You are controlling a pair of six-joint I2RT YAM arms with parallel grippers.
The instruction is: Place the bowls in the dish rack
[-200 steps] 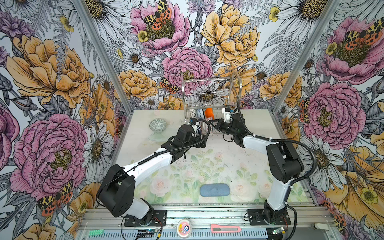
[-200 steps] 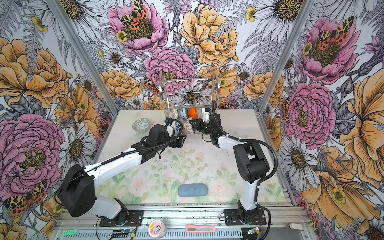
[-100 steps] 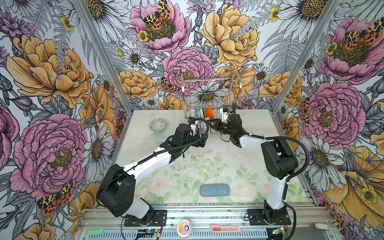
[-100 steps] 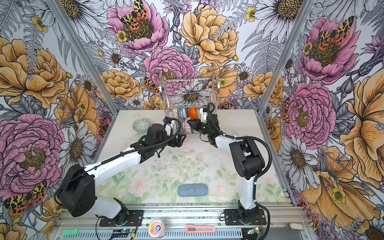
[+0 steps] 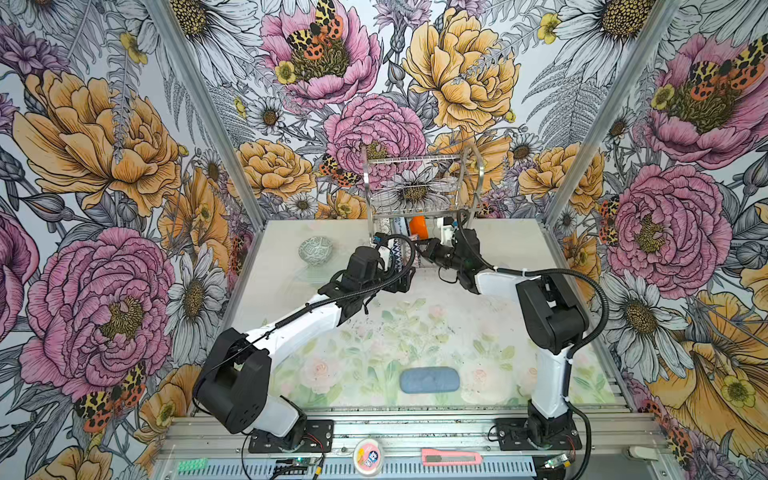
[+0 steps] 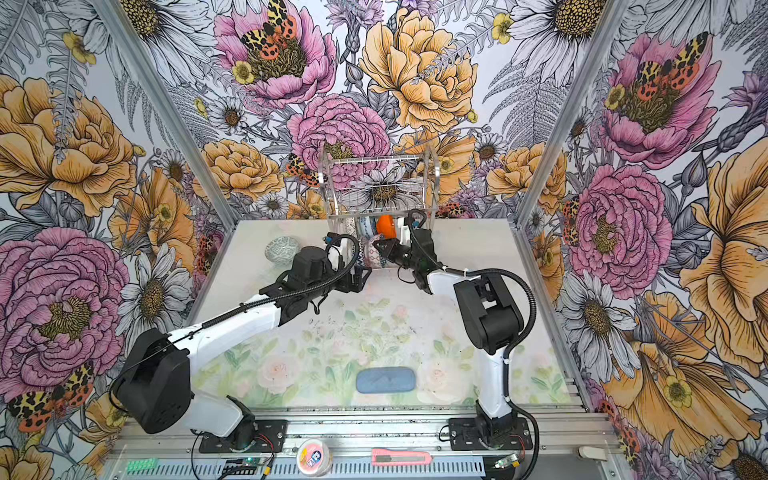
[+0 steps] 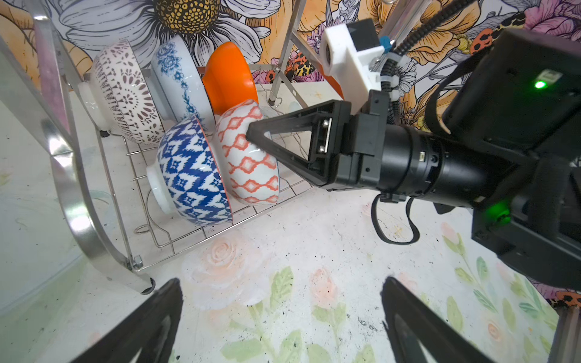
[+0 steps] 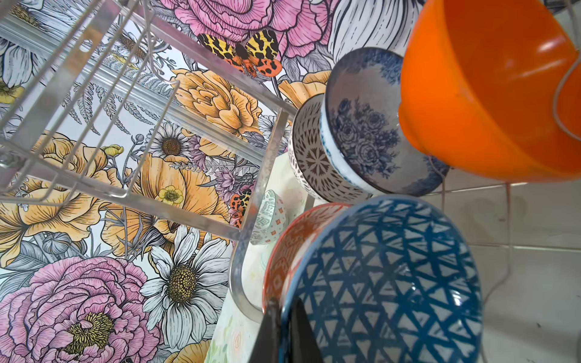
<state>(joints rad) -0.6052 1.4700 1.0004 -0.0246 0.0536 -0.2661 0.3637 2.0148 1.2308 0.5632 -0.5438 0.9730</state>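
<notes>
Black right hand (image 7: 251,135), clenched on the rim of the orange-white bowl (image 7: 248,163), which stands on edge on the lower tier of the dish rack (image 7: 78,220), touching the blue-white bowl (image 7: 191,176) beside it. Behind these, on the same tier: lattice bowl (image 7: 125,97), blue floral bowl (image 7: 179,78), orange bowl (image 7: 229,78). The left hand (image 7: 281,283), released and empty, hovers over the desk (image 5: 415,324) just before the rack, which stands at the far edge. Grey-green bowl (image 5: 316,250) sits on the desk near the far left corner; blue-grey pad (image 5: 429,379) near the front edge.
</notes>
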